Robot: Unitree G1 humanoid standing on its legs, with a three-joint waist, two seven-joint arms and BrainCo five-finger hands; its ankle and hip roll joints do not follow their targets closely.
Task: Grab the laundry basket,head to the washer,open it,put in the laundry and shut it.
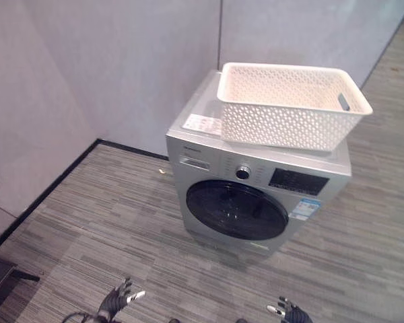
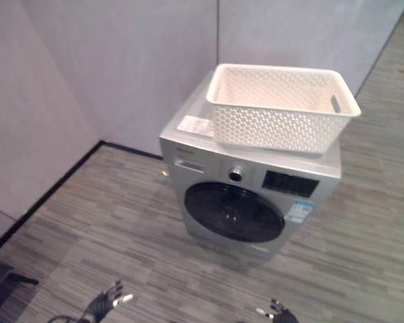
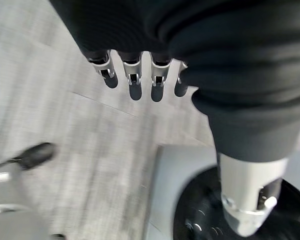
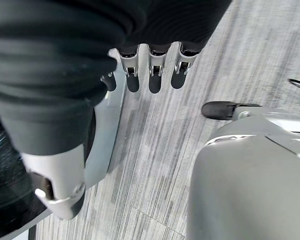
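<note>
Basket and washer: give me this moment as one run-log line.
laundry basket: on top of washer, looks empty | washer door: shut | left hand: low, open, holds nothing | right hand: low, open, holds nothing

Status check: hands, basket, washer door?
Left hand and right hand open, low, holding nothing. White plastic lattice laundry basket sits atop silver front-loading washer. Round dark door shut; nothing blocking.

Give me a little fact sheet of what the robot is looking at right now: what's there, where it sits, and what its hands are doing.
washer: silver front-loader by the grey wall, round dark door shut
laundry basket: white, lattice-sided, resting on top of the washer; nothing visible in it
left hand: low over the floor, fingers relaxed, holding nothing
right hand: low over the floor, fingers relaxed, holding nothing
floor: grey striped planks
</note>
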